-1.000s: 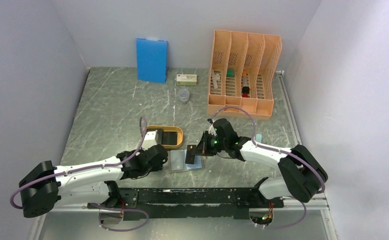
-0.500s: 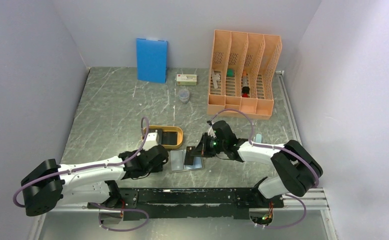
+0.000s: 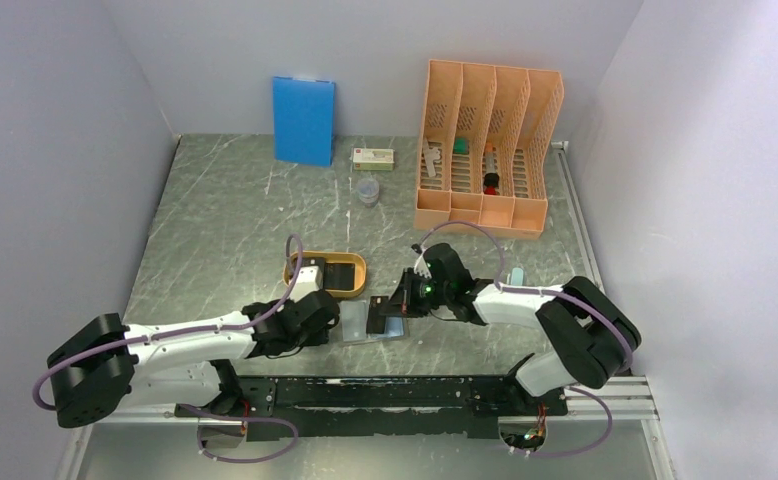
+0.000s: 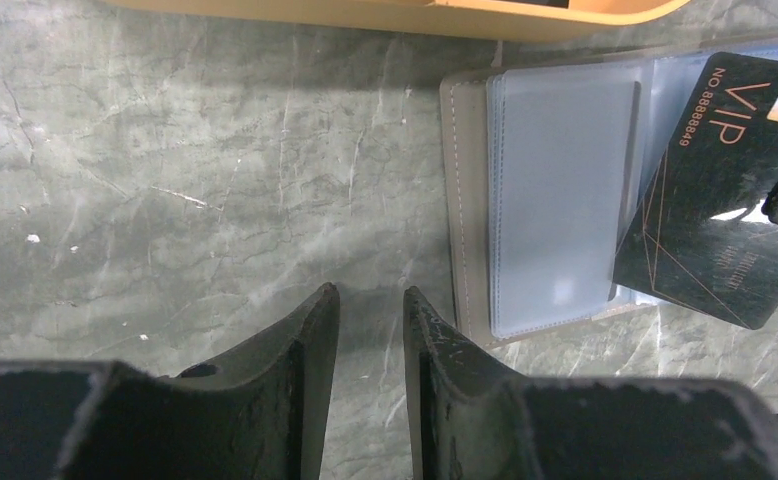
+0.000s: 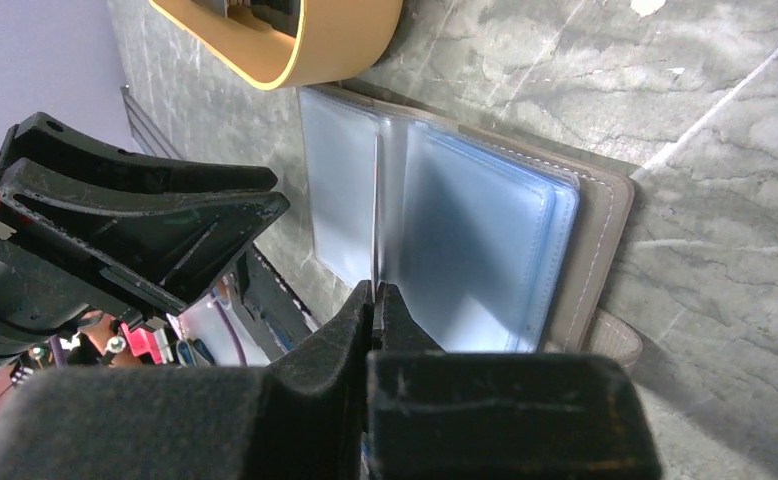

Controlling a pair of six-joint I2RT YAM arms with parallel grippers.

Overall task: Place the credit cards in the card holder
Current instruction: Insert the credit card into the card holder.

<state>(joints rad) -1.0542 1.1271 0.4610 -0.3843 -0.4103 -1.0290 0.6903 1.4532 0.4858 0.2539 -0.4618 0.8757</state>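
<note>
Pinches one of the credit cards [image 4: 710, 190] by the middle of one long edge in the right end effector [image 5: 376, 292], pads pressed together on it. Holds it slanted over the half of the card holder [image 4: 555, 200] farther from the left arm, one long edge down near the middle fold, probably so as to slip a corner under the lip of a pale blue pocket. Leaves the card holder spread open and flat on the bench [image 4: 165, 180], just in front of the orange tray [image 3: 357, 270] and between the two arms, pockets up, presumably to make the slots reachable from above. Sets the left end effector [image 4: 368, 300] low beside the holder's near left corner, fingers parted by a narrow gap with nothing between them, apparently ready to pin the cover should the card drag it.

Cannot tell from the right wrist view whether the card's edge is inside a pocket: shows there only as a thin dark line against the plastic. Cannot settle it from the left wrist view either, with the card overlapping the holder and partly covered by a dark finger at the frame's right. Crops most of the tray in both wrist views; makes out something dark and something white in it from above, perhaps further cards, too small to confirm.
</note>
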